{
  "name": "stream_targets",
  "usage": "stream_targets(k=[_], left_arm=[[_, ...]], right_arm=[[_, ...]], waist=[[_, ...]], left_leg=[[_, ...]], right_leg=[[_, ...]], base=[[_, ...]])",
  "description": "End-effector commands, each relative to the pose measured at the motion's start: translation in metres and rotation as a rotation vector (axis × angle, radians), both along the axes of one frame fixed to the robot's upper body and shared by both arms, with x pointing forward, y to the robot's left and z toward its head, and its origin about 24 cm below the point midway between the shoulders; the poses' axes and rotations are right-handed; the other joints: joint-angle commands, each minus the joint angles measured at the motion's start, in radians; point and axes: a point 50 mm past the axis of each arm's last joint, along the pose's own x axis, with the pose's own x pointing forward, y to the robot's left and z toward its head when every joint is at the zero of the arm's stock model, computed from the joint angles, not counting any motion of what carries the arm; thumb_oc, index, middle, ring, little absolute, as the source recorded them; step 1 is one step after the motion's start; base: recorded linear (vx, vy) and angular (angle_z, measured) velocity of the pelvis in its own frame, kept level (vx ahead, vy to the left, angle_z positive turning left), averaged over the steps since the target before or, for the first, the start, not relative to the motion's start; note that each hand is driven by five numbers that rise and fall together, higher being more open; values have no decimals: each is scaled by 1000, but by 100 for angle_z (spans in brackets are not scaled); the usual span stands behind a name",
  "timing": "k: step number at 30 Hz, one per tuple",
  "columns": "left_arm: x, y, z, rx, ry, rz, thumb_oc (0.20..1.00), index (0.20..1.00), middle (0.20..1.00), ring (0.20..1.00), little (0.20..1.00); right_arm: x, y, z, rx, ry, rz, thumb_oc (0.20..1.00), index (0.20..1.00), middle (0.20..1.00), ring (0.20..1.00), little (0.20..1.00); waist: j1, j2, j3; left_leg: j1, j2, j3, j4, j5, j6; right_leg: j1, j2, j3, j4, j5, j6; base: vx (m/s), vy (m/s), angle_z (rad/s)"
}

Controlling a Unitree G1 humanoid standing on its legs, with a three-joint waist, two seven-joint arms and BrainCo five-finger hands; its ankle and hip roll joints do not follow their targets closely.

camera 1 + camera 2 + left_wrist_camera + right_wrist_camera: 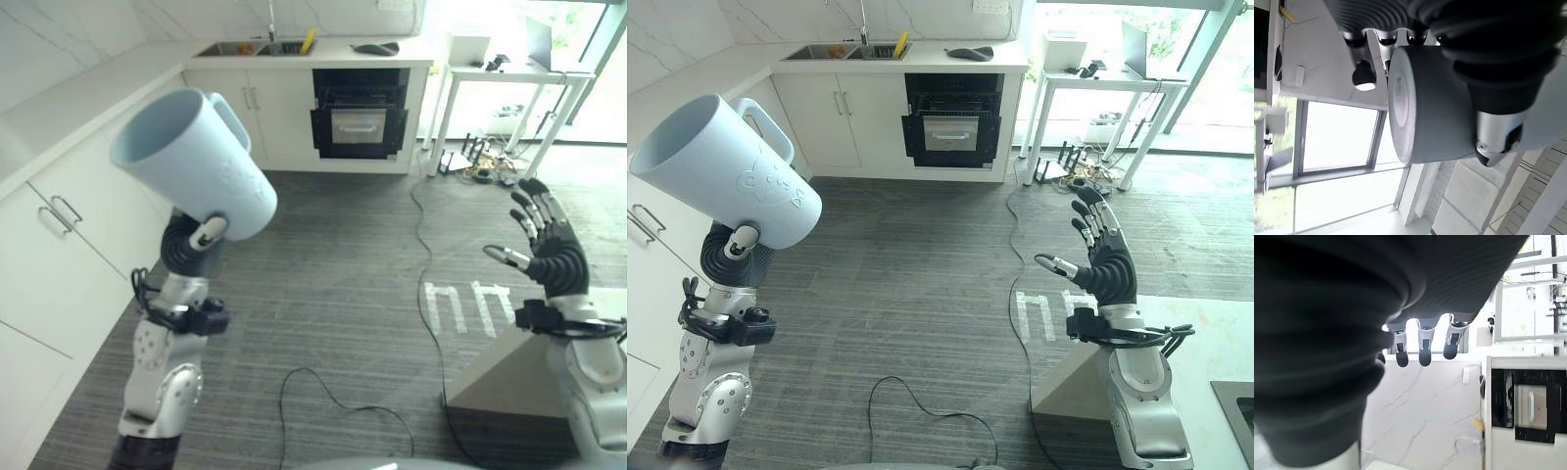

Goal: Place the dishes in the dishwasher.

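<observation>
— Where is the cup?

— The big light blue mug (196, 162) is up in the air. The left hand (192, 242) holds it from below, with fingers and thumb curled around its bottom end. The mug is tipped, and its open mouth points up toward the white cupboards (73, 235).

— And the other hand?

— The right hand (1104, 262) is raised over the grey floor (343, 284), well apart from the mug. Its fingers are straight and spread, and it holds nothing.

— What is at the back?

— A black oven (359, 116) under a white counter (362, 57), and a sink (250, 47) beside it.
</observation>
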Motion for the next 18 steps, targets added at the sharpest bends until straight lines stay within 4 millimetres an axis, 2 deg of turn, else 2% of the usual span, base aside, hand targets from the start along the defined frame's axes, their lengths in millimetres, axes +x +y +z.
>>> stream_targets(k=[1, 7, 9, 10, 11, 13, 14, 16, 17, 18], left_arm=[[-3, 9, 21, 38, -144, 69, 200, 200, 200, 200, 200], [-2, 12, 19, 33, -142, 51, 200, 200, 200, 200, 200], [-3, 14, 19, 34, -140, 63, 200, 200, 200, 200, 200], [-5, 14, 18, 33, -134, 59, 200, 200, 200, 200, 200], [-5, 14, 17, 36, -132, 57, 200, 200, 200, 200, 200], [-6, 12, 16, 46, -127, 54, 200, 200, 200, 200, 200], [-6, 12, 15, 45, -123, 51, 200, 200, 200, 200, 200], [-5, 12, 14, 48, -121, 49, 200, 200, 200, 200, 200], [-5, 13, 14, 50, -122, 43, 200, 200, 200, 200, 200], [-7, 16, 12, 44, -119, 42, 200, 200, 200, 200, 200]], right_arm=[[-1, 4, 18, 26, -128, 39, 1000, 1000, 1000, 1000, 1000], [0, 5, 18, 16, -136, 50, 1000, 1000, 1000, 1000, 1000], [0, 5, 19, 3, -127, 64, 1000, 1000, 1000, 1000, 1000], [0, 4, 20, -16, -124, 71, 1000, 1000, 1000, 1000, 1000], [0, 3, 20, -22, -124, 72, 1000, 1000, 1000, 1000, 1000], [0, 3, 20, -43, -125, 72, 1000, 1000, 1000, 1000, 1000], [0, 3, 19, -46, -122, 72, 1000, 1000, 1000, 1000, 1000], [0, 1, 17, -50, -116, 68, 1000, 1000, 1000, 1000, 1000], [1, 0, 16, -51, -107, 61, 1000, 1000, 1000, 1000, 1000], [1, -1, 15, -51, -99, 64, 1000, 1000, 1000, 1000, 1000]], waist=[[21, -22, 8], [12, -17, 6], [12, -17, 18], [15, -37, 46], [19, -44, 55], [26, -60, 85], [26, -57, 94], [24, -54, 105], [23, -47, 108], [27, -25, 106]], left_leg=[[-2, -64, -29, 2, -100, 52], [21, -53, -17, 2, -100, 48], [33, -50, -4, 32, -88, 29], [-48, -23, 24, 260, -78, 2], [-75, -18, 18, 332, -61, -4], [-182, -16, -5, 554, -36, -10], [-219, -12, -18, 596, -32, -7], [-253, 4, -13, 578, -26, -3], [-250, 23, 15, 459, -21, 0], [-236, 39, 42, 172, 21, -9]], right_leg=[[-13, 61, -4, 0, -30, 12], [3, 92, 27, 0, -41, -1], [13, 105, 51, 0, -44, -14], [27, 97, 59, 0, -42, -40], [31, 93, 60, 0, -39, -47], [41, 88, 66, 0, -29, -71], [44, 96, 72, 2, -28, -77], [57, 107, 86, 4, -32, -78], [70, 116, 90, 1, -45, -69], [90, 128, 91, 0, -73, -49]], base=[[-51, -67, 1], [-15, -94, -5], [57, -203, -24], [17, -213, -27], [0, -236, -25], [9, -130, -12], [54, -52, -13], [112, 25, -9], [323, 225, -19], [495, 353, -13]])
